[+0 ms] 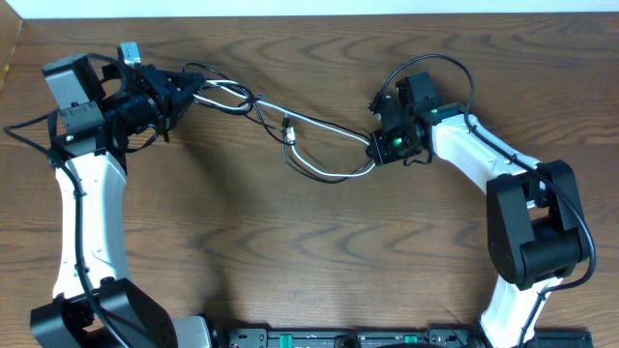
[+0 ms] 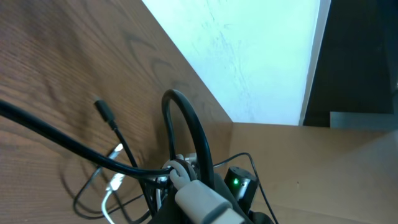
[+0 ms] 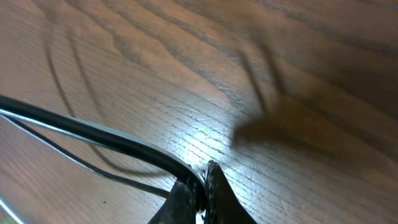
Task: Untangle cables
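The cables, white and black strands twisted together, stretch across the table between my two grippers. My left gripper is shut on their left end. In the left wrist view a white plug body sits clamped in that gripper, with a black cable loop arching over it and a black plug end lying on the wood. My right gripper is shut on the right end. In the right wrist view a black cable runs into the closed right gripper.
The wooden table ends at a white wall edge just beyond the left gripper. Loose plug ends lie mid-span. Slack loops sag toward the front. The arms' own thick black wires arch beside the right wrist.
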You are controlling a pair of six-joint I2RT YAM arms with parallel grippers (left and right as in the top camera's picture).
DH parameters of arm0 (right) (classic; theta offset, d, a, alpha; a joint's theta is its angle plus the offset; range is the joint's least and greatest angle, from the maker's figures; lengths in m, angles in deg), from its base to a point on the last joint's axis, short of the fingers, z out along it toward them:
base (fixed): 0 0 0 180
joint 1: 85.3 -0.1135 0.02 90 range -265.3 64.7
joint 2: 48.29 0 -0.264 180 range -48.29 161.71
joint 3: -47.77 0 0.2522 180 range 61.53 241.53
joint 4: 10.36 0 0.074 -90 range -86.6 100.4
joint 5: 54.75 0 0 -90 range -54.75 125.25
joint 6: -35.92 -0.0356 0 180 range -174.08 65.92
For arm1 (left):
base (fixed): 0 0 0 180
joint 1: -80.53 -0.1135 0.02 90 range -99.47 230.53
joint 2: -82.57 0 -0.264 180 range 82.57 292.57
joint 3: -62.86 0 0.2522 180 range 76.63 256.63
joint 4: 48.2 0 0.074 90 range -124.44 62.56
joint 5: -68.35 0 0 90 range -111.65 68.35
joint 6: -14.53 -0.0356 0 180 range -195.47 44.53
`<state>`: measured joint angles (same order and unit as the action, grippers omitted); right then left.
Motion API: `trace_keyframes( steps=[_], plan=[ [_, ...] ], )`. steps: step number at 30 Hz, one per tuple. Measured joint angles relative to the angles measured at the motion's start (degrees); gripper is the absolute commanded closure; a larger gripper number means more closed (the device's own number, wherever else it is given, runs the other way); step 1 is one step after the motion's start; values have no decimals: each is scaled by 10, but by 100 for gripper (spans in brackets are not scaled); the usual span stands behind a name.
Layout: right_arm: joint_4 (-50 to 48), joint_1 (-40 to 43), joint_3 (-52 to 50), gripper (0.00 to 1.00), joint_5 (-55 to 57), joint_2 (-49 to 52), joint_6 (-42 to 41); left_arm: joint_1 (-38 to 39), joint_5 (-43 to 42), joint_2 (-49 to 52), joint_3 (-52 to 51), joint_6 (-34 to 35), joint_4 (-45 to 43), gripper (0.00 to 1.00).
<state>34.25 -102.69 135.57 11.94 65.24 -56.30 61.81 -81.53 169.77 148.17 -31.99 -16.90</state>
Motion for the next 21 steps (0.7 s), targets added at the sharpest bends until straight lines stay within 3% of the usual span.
trace_keyframes(
  steps=[3, 13, 21],
  plan=[
    [-3, 0, 0, 99, 28, 0, 19, 0, -3, 0, 0, -7, 1, 93],
    [-41, -1, 0, 98, 296, 0, 46, 1, -12, 0, 0, -38, 13, 92],
    [-111, 4, -2, 97, 370, 0, 47, 0, -12, 0, 0, -79, 36, 93]
  ],
)
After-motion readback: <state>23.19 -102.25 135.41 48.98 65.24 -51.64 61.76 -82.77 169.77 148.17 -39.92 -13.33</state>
